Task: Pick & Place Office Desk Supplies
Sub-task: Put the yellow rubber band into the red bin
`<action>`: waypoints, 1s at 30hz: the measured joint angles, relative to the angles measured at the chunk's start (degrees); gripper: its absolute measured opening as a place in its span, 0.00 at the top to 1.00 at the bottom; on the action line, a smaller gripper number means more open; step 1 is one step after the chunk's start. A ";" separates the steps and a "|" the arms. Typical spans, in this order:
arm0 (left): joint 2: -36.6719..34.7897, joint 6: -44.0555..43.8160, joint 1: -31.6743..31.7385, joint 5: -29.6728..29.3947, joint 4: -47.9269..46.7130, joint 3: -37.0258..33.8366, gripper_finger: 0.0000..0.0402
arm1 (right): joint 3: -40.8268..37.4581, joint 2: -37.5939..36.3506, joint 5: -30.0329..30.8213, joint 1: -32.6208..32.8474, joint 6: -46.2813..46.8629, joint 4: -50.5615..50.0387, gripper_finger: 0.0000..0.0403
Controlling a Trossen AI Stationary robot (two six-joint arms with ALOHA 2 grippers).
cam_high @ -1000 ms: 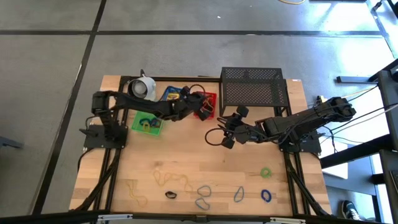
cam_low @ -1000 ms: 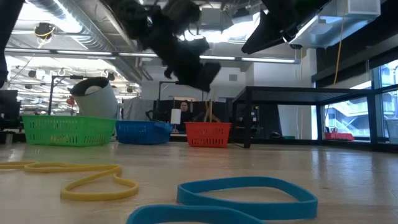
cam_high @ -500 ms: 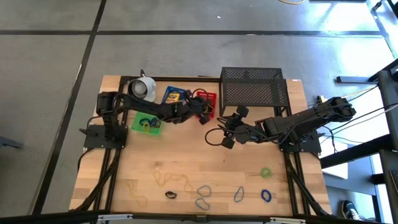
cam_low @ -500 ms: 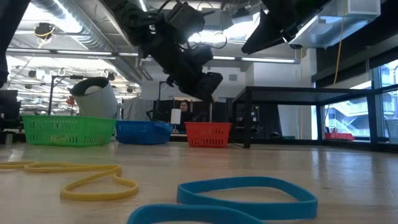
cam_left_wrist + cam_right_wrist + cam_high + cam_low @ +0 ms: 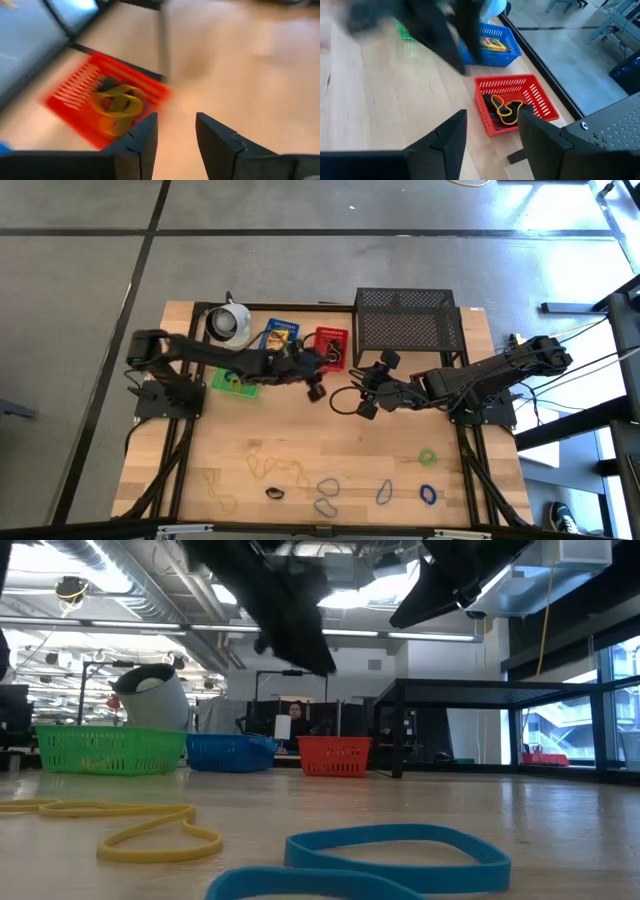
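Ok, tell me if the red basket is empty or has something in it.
Not empty. The red basket holds a yellow rubber band lying over darker items; the left wrist view also shows the yellow loop inside it.

A blue rubber band [image 5: 400, 845] lies nearest on the bench [image 5: 560, 830], with a yellow rubber band [image 5: 130, 825] beside it. Beyond the blue band stand a green basket [image 5: 110, 751], a blue basket [image 5: 231, 753] and a red basket [image 5: 334, 755] in a row. A white cup-like object [image 5: 152, 697] rises behind the green basket. A black mesh rack [image 5: 500, 725] stands beside the red basket. Dark arms [image 5: 275, 600] hang overhead.
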 joint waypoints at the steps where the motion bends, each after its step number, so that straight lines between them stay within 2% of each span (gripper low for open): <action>1: -1.81 -2.85 -1.02 3.02 -2.31 0.02 0.68 | 0.00 0.00 -0.01 0.01 0.02 -0.04 0.56; 4: -5.93 -9.51 -4.93 9.91 -6.52 -0.10 0.69 | 0.00 0.00 -0.45 0.00 0.15 -0.04 0.56; 8: -8.85 -13.83 -12.49 15.41 -10.87 -0.13 0.69 | -0.04 0.00 -2.80 0.00 0.22 0.02 0.56; 12: -9.48 -19.11 -20.51 16.31 -14.38 -0.15 0.68 | -0.04 0.00 -3.02 0.00 0.22 0.24 0.56; 15: -9.11 -26.56 -26.06 16.33 -18.17 -0.18 0.66 | -0.04 0.00 -3.01 0.00 0.68 0.26 0.56; 19: -8.00 -43.15 -32.75 16.27 -25.71 -0.22 0.65 | -0.04 0.00 -3.04 0.01 2.10 0.28 0.56; 24: -6.36 -71.39 -40.98 17.18 -35.73 -0.22 0.62 | -0.04 0.00 -3.02 0.00 3.47 0.28 0.56; 27: -4.97 -85.46 -45.77 19.75 -38.17 -0.24 0.61 | -0.04 0.00 -3.02 0.00 3.25 0.34 0.56; 30: -3.14 -94.94 -50.27 23.95 -38.44 -0.22 0.60 | -0.04 0.00 -2.96 -0.13 2.30 0.45 0.56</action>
